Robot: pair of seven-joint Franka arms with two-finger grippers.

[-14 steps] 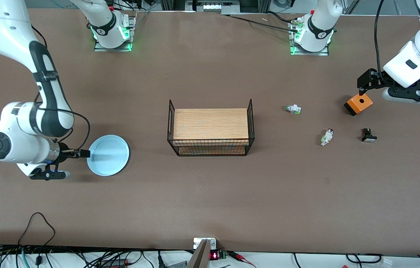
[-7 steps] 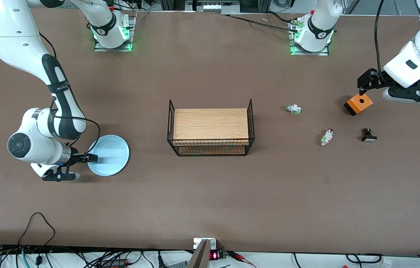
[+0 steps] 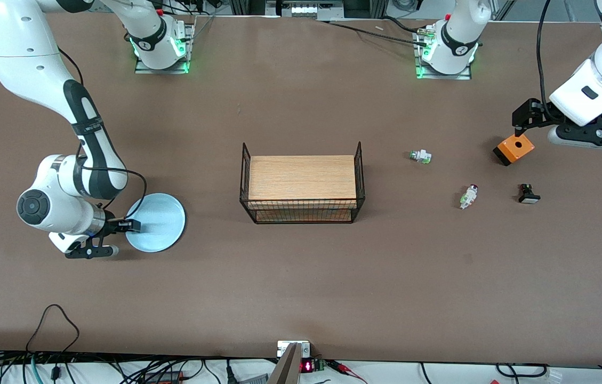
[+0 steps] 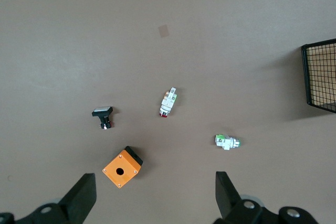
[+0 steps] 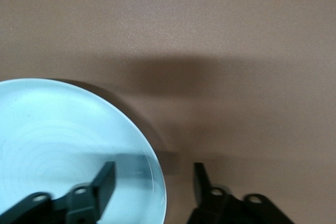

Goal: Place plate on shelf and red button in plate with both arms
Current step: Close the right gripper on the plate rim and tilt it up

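The light blue plate (image 3: 157, 222) (image 5: 63, 140) lies flat on the table toward the right arm's end. My right gripper (image 3: 129, 225) (image 5: 153, 171) is low at its rim and open: one finger stands over the plate, the other outside it, and neither touches the rim. The red button (image 3: 468, 196) (image 4: 167, 102) lies on its side toward the left arm's end. My left gripper (image 3: 526, 113) (image 4: 155, 182) hangs open and empty above the table, beside an orange box (image 3: 514, 149) (image 4: 122, 167).
A wire basket (image 3: 358, 176) (image 4: 321, 74) with a wooden board inside stands mid-table. A whitish part with a green tip (image 3: 419, 156) (image 4: 227, 141) and a black part with a white cap (image 3: 528, 193) (image 4: 103, 117) lie near the red button.
My right arm has come down toward the plate, bringing its gripper to the rim, and its jaws have narrowed. The left arm has not moved.
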